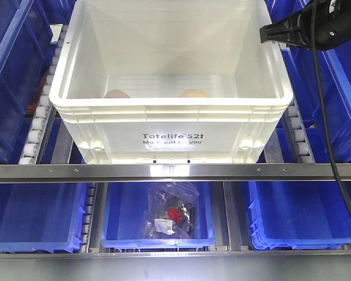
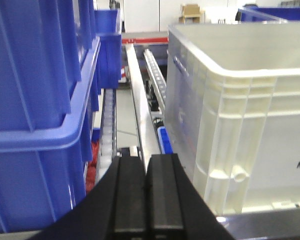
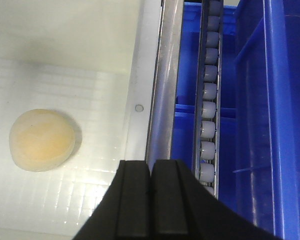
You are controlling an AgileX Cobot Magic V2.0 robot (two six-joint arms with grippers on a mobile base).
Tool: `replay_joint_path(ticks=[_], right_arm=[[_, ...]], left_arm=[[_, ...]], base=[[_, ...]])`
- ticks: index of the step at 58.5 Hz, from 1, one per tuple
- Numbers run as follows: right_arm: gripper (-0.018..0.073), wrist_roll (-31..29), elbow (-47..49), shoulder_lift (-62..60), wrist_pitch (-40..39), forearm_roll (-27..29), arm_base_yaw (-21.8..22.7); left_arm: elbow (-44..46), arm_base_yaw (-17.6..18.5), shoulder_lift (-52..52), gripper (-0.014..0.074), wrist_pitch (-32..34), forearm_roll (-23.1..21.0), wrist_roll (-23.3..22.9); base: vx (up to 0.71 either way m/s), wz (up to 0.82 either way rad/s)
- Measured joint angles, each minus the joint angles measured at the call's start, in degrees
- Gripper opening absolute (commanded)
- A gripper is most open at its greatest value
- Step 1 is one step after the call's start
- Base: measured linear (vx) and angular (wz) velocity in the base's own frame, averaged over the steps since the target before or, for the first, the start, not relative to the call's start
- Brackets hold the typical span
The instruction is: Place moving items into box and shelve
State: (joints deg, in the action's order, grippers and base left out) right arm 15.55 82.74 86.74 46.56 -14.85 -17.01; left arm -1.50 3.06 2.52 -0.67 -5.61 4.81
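Note:
The box [image 1: 169, 126], a large white tote printed "Totelife 521", sits on the roller shelf. Inside, about midway between its near and far walls, lie the moving items: a pinkish-brown ball [image 1: 117, 93] and a pale yellow ball [image 1: 194, 93]. My right gripper [image 1: 269, 34] hangs above the box's right rim with its jaws shut and empty. In the right wrist view this gripper [image 3: 151, 166] is over the rim, and the yellow ball [image 3: 41, 139] rests on the box floor [image 3: 90, 90] to its left. My left gripper [image 2: 147, 162] is shut on nothing, out in front of the box's near left corner.
Blue bins [image 1: 11, 64] flank the box on both sides, with roller tracks [image 1: 41, 117] between them. A metal rail [image 1: 175, 171] crosses below the box. Under it, a blue bin [image 1: 158, 216] holds a plastic bag of red and black parts [image 1: 171, 215].

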Motion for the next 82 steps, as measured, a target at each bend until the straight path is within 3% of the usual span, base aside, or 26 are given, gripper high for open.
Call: replay_joint_path(ticks=[46,62,82], right_arm=[[-0.0008,0.0,0.0,0.0,0.0,0.0,0.0],[-0.0008,0.0,0.0,0.0,0.62,-2.81,0.0],[-0.0008,0.4,0.07,-7.21,3.13,3.77,-0.15]], left_arm=[[0.0,0.0,0.0,-0.0006,0.32,-0.01,0.0],[0.0,0.0,0.0,-0.0006,0.32,-0.01,0.0],[0.0,0.0,0.0,-0.0006,0.32,-0.01,0.0]], base=[[0.0,0.0],[0.0,0.0],[0.0,0.0]])
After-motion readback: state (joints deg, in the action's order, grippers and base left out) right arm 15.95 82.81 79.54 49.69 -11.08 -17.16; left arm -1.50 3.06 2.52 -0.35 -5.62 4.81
